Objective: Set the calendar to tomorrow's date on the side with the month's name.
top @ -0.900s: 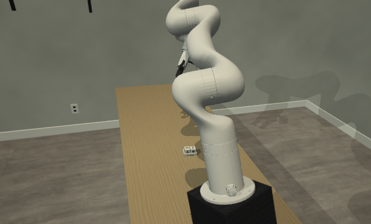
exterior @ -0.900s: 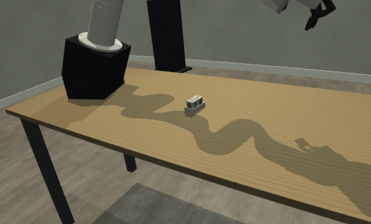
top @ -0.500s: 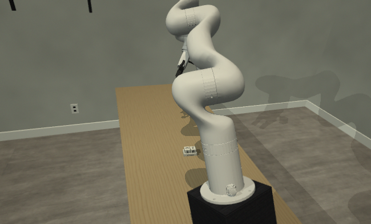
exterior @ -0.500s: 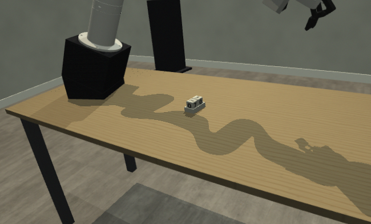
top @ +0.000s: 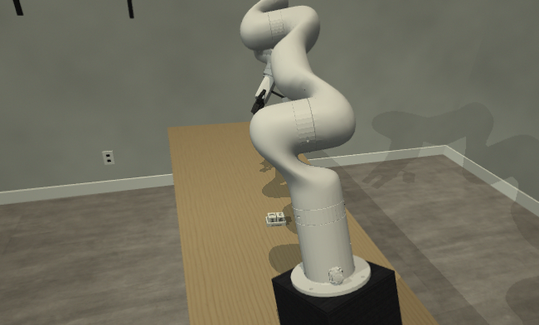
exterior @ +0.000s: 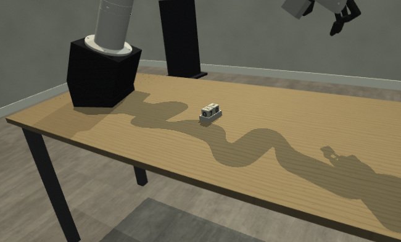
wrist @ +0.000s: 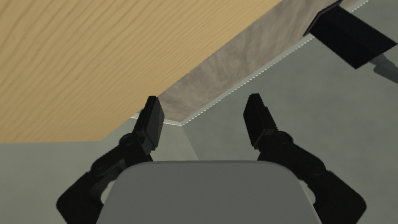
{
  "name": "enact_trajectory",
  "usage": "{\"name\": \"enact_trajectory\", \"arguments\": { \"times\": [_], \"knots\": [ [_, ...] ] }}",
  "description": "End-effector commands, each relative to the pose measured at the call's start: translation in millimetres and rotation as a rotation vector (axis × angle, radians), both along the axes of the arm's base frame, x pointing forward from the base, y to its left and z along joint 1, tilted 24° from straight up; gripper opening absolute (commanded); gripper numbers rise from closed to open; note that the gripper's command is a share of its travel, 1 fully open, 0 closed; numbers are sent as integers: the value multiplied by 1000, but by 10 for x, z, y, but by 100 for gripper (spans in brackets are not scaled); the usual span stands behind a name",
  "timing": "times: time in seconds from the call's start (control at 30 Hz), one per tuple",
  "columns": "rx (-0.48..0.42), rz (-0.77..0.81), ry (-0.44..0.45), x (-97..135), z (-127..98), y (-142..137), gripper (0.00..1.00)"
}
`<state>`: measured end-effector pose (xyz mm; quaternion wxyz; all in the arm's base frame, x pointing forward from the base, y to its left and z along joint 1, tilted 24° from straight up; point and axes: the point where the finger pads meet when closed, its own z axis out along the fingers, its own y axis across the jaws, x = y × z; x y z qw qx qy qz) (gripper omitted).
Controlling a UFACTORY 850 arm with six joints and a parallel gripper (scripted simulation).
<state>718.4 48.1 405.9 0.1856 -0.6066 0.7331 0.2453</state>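
A small grey calendar tray [exterior: 210, 117] stands flat on the wooden table, holding two white cubes side by side. In the exterior view the left cube [exterior: 206, 112] shows 0 and the right cube [exterior: 214, 108] shows 7 on the near side. The tray also shows in the top view [top: 275, 219], next to the arm's base column. My gripper [exterior: 343, 20] is open and empty, high above the table and far from the tray. In the wrist view the gripper [wrist: 205, 117] looks over the table's far corner; the calendar is out of that view.
The arm's black pedestal [exterior: 103, 72] stands on the table's end. A black stand [exterior: 180, 38] rises behind the table. The table edge [wrist: 165, 90] and the floor beyond show in the wrist view.
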Motion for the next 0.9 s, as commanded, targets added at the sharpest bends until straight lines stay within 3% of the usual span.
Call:
{"name": "enact_trajectory", "arguments": {
  "times": [0.0,0.47,0.67,0.77,0.8,0.87],
  "knots": [
    [90,-144,34,36,-85,250,100],
    [270,-500,169,83,-328,645,100],
    [335,-667,244,79,-464,740,100],
    [336,-671,245,79,-467,742,100],
    [370,-773,293,65,-561,775,100],
    [379,-802,307,59,-590,781,100]
  ]
}}
